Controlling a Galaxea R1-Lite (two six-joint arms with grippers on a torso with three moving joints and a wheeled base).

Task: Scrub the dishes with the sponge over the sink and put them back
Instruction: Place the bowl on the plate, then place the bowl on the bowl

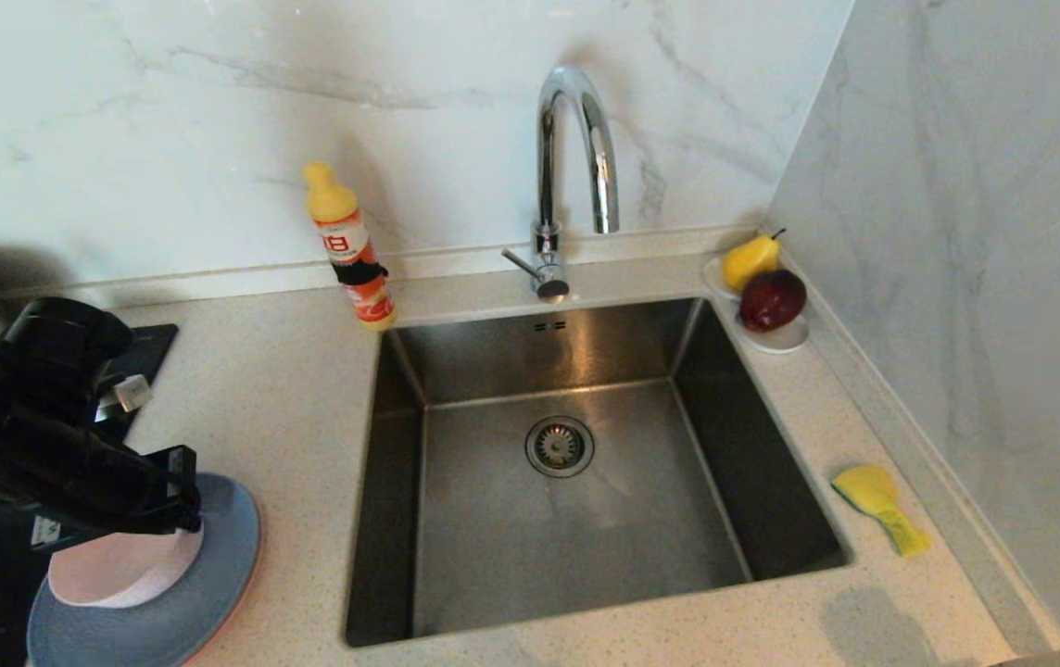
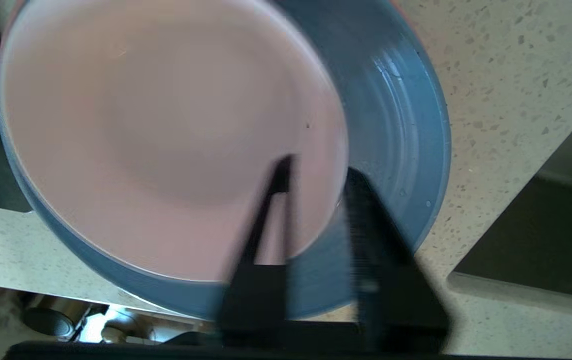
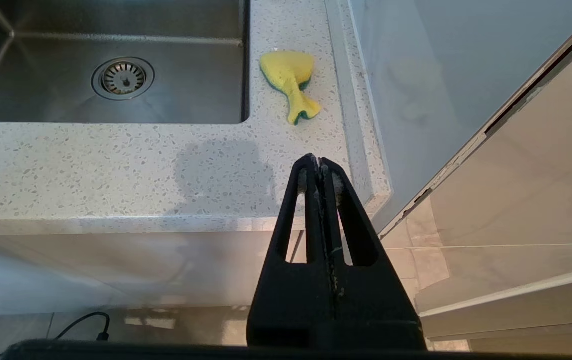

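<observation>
Nearest us, left gripper (image 2: 316, 180), fingers slightly parted astride the rim of the small pale pink matte dish (image 2: 166, 135), stacked on the grey-blue plate (image 2: 396, 125); right gripper (image 3: 320, 167) pressed together.

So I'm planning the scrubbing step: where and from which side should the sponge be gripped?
Probably across the sponge's broad rounded end, coming straight down from above. It lies flat on the counter between the sink and the side wall, yellow face up; its other end is pinched narrow and bent, offering less to hold. The right gripper, shut and parked off the counter's front edge, is nearest.
</observation>
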